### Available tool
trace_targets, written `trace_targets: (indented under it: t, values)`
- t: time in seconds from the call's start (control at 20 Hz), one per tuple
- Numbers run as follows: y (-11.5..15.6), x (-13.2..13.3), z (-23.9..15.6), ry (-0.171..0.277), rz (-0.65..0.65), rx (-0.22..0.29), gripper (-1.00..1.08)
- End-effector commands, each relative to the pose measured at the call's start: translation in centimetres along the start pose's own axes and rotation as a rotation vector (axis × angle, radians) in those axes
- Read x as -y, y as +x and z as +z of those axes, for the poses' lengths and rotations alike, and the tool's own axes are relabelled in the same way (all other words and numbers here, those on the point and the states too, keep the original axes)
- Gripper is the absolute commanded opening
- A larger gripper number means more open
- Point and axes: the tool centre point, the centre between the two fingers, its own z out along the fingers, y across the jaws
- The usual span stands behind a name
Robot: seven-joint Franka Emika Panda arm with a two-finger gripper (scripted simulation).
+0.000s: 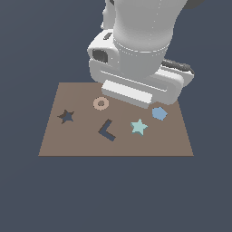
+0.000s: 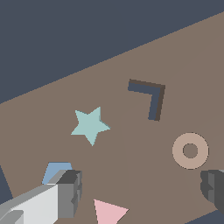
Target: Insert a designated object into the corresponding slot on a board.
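Approach step, pre-grasp. Gripper (image 2: 140,190) spread wide, holding nothing, above board (image 1: 176,145). Teal star (image 1: 139,127) flat on board between L cutout (image 1: 106,130) and blue pentagon (image 1: 159,113). Star slot (image 1: 66,116) well apart. Next: centre over star, descend, close.

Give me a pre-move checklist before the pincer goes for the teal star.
1. Light teal five-pointed star lies flat on the large brown board, nothing on top: ok.
2. Pincer open and holding nothing: ok.
3. Pincer centred over the star: not ok; in the wrist view the star sits off to one side of the gap between the fingers.
4. Dark star-shaped slot unblocked: ok.
5. Neighbours clear of the star: blue pentagon and dark L-shaped cutout sit apart from it: ok.
6. Star points aligned with the slot: cannot tell.
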Motion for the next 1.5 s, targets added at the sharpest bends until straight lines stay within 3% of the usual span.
trace_targets:
  t: [0.0, 0.75, 1.45]
  values:
    - [0.0, 0.7, 0.9, -0.001, 0.083, 0.002, 1.00]
    - [1.5, 4.3, 6.4, -0.007, 0.570, 0.013, 1.00]
    - [2.8, 5.5, 8.9, -0.008, 0.787, 0.019, 1.00]
